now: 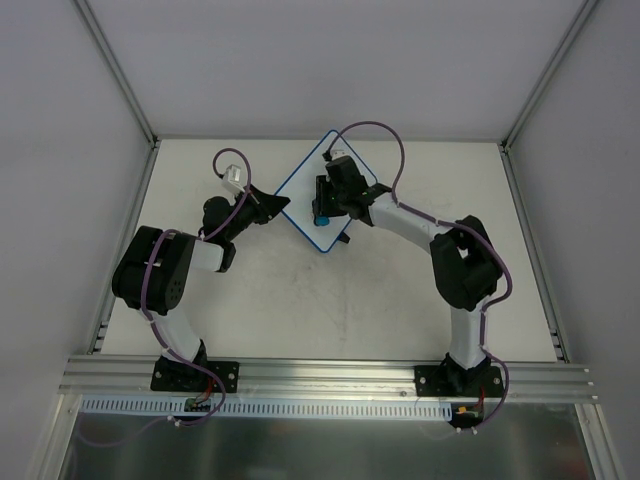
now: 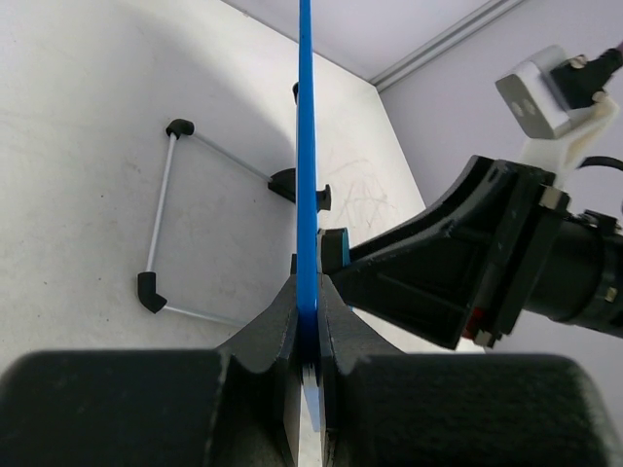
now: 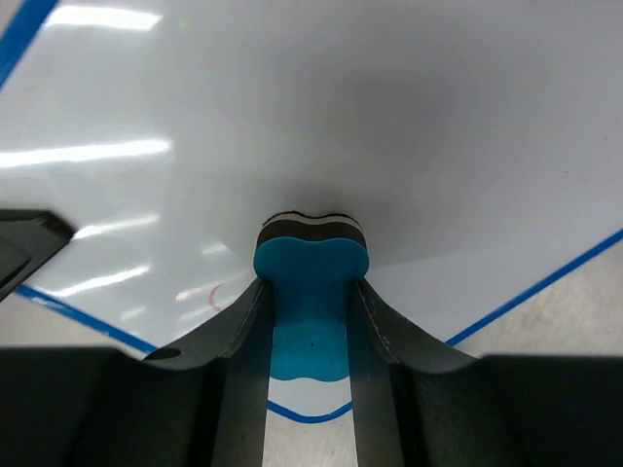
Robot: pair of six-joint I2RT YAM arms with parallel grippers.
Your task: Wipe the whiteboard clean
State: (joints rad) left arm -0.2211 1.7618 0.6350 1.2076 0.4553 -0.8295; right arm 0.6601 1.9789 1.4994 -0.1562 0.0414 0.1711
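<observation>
The whiteboard (image 1: 300,190) is white with a thin blue rim and sits turned like a diamond at the back middle of the table. My left gripper (image 1: 280,203) is shut on its left edge; the left wrist view shows the blue rim (image 2: 306,146) edge-on, pinched between my left gripper's jaws (image 2: 310,302). My right gripper (image 1: 322,215) is shut on a small blue eraser (image 3: 311,258) and presses its dark felt side against the board face (image 3: 341,117). A small red mark (image 3: 216,292) remains on the board just left of the eraser.
A thin wire stand with black feet (image 2: 161,214) lies on the white table (image 1: 350,310) left of the board's rim in the left wrist view. Grey walls and aluminium rails enclose the table. The right gripper body (image 2: 438,263) is close beside the left fingers.
</observation>
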